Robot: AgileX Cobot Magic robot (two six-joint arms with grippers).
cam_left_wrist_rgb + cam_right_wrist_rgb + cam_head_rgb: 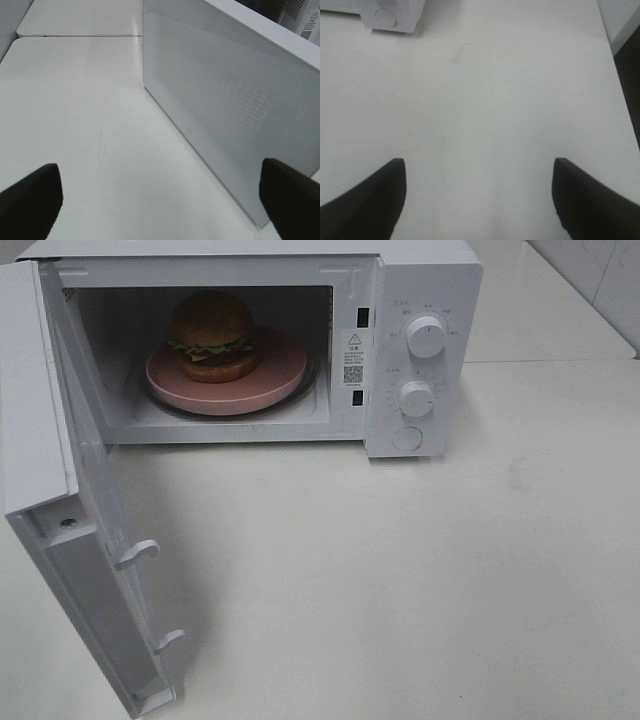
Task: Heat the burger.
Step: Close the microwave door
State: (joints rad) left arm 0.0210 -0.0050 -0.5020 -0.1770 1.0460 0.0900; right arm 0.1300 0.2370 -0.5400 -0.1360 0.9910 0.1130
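Burger (211, 335) sits on pink plate (285, 365) inside microwave (425, 290), door (60, 490) swung wide. Left gripper (159, 192) beside door, jaws apart, holding nothing. Right gripper (479, 185) over table (485, 90), jaws apart too.

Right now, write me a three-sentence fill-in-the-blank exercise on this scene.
1. The burger rests on a ____ plate inside the microwave.
2. The microwave's door stands ____.
3. The left tool and the right tool each hold ____.

Missing words: pink; open; nothing.
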